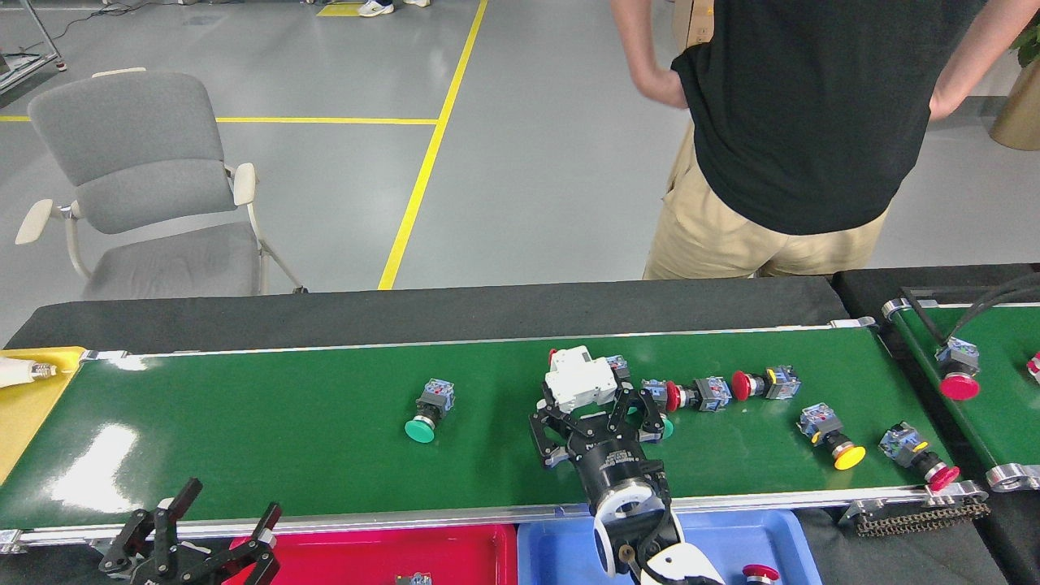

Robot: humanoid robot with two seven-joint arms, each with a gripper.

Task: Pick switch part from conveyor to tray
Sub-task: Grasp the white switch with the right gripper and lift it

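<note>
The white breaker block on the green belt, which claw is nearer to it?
Right. The right claw is closed on the white breaker block; the left claw sits far left, off the conveyor.

Glossy dark-green conveyor [244, 431] with silver side rails; white switch part [578, 379]; green-capped push button [428, 410] at nine o'clock of it; red-capped [689, 396] and yellow-capped [832, 436] buttons at three o'clock; red tray [455, 552], blue tray [552, 552]; grey chair [146, 179].

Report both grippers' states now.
Left gripper: open, empty.
Right gripper: closed, fingers gripping the white blocky switch part.
</note>
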